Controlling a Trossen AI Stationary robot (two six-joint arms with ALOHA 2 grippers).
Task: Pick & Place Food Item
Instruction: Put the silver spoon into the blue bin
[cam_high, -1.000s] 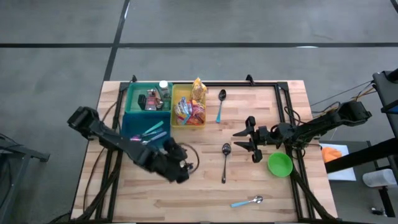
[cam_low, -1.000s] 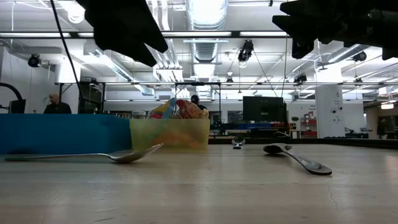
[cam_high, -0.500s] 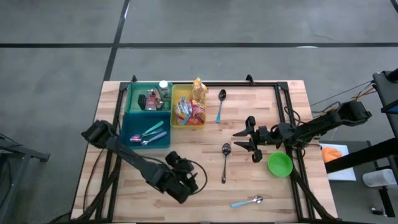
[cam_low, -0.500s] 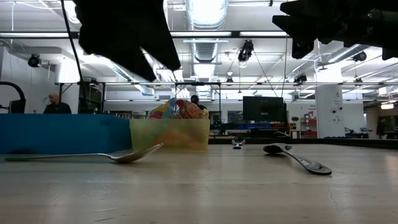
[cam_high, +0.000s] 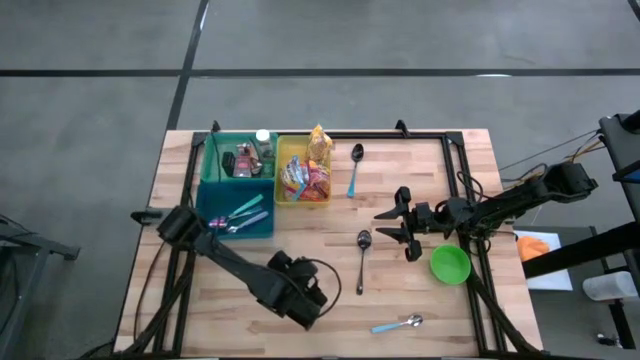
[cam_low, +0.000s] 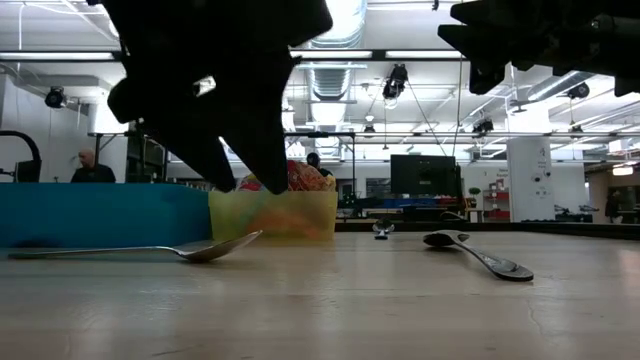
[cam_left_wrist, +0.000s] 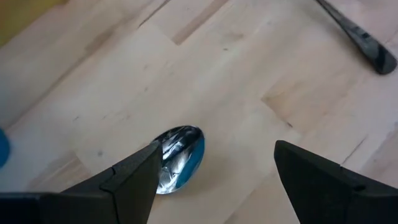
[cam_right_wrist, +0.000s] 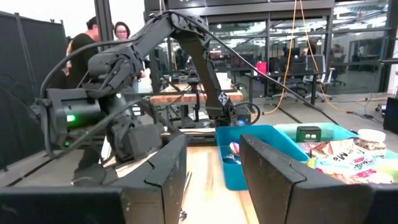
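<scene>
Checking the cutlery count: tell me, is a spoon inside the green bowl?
No, the green bowl is empty in the high view.

- Snack packets (cam_right_wrist: 339, 151) in the yellow bin (cam_high: 301, 182): print starting "Mo", rest unreadable in right wrist view.
- Packets seen from above and from worktop level: colours only, no legible wording.
- Monitors, signs in room behind: nothing readable.
- No nos. or brand marks legible on either arm.

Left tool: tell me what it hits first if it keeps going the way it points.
Most likely the spoon: its bowl lies between the open fingers of the left tool, just ahead. Around it there is mostly bare table. How far above the wood the tool hangs is unclear.
</scene>
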